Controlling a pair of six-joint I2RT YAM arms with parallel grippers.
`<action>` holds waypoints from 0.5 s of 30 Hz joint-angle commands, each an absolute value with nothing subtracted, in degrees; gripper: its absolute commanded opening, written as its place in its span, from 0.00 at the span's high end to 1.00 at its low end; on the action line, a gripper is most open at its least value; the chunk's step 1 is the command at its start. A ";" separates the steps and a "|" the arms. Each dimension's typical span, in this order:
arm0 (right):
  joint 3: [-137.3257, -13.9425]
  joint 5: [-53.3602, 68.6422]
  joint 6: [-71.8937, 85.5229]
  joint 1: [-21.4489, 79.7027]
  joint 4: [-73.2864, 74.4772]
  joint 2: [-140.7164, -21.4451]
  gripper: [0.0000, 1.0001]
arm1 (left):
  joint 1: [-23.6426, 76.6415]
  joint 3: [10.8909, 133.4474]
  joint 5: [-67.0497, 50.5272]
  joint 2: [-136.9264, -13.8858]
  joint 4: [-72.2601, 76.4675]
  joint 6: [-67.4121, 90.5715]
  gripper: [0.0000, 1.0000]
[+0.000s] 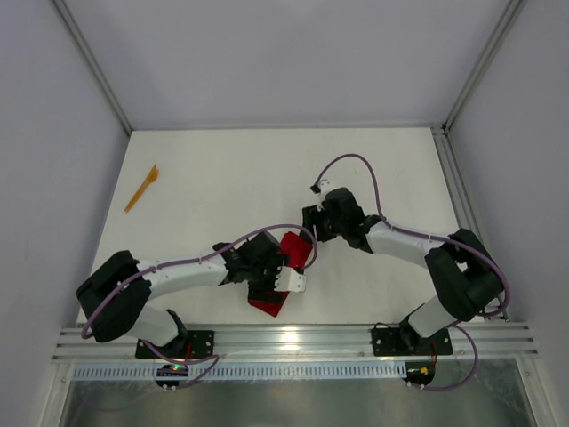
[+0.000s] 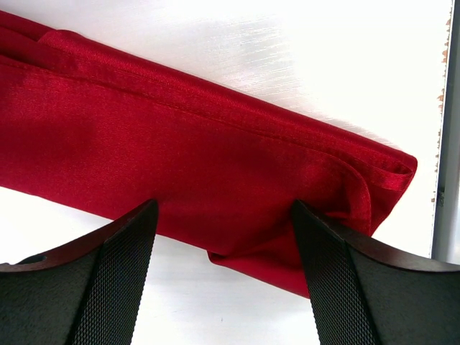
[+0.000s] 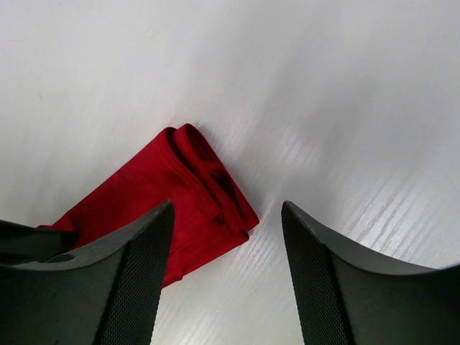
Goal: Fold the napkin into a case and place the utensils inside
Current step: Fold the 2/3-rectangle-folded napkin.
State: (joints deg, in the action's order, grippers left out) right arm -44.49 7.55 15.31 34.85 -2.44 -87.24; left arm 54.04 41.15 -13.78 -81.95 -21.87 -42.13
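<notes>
Broadly, the white table (image 1: 382,169) carries the napkin (image 1: 295,250), a bright red cloth folded into a long, flat, narrow band with layered edges and a rolled fold along one long side. Both arms bend inward from their bases but their wrists stay apart, the left over the cloth and the right beside its far end. The left gripper (image 2: 224,208) points down onto the band, its jaws spread wide; the cloth (image 2: 215,165) runs crosswise under both fingertips and out past each of them, one squared, doubled-over end lying just outside the right-hand finger. The right gripper (image 3: 227,206) hovers with its jaws spread too, nothing pinched; one short end of the napkin (image 3: 194,187) lies ahead of its tips, mostly toward the left-hand finger and partly hidden behind it, with bare table in front of the other. The weave has a soft satin sheen; the fingers (image 2: 122,273) are dark, with finely ribbed inner pads. An orange utensil (image 1: 142,189) lies well away from either set of jaws
</notes>
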 commanded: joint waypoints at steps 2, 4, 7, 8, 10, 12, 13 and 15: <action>-49.03 8.52 11.78 34.63 -0.44 -92.63 0.33 | 54.23 41.66 -13.53 -82.44 -23.64 -44.82 0.22; -49.74 11.59 11.51 34.72 -1.22 -94.56 0.31 | 54.32 42.10 -13.62 -82.62 -23.64 -44.82 0.22; -49.31 14.40 11.60 34.72 -3.69 -96.68 0.31 | 54.75 42.27 -13.62 -82.62 -23.99 -44.74 0.22; -49.22 14.33 11.51 34.72 -3.69 -97.29 0.32 | 54.84 42.19 -13.62 -82.62 -23.99 -44.74 0.22; -48.78 14.85 10.46 34.63 -3.78 -97.82 0.32 | 54.84 42.19 -13.89 -82.62 -24.17 -44.65 0.21; -48.52 15.99 9.85 34.63 -4.04 -98.44 0.35 | 55.02 42.10 -13.89 -82.62 -24.26 -44.65 0.21; -47.99 16.69 9.50 34.63 -4.30 -98.61 0.35 | 55.02 42.10 -13.89 -82.53 -24.26 -44.74 0.21; -47.46 19.33 9.58 34.28 -5.10 -98.96 0.41 | 55.28 42.19 -13.80 -82.62 -24.08 -44.91 0.21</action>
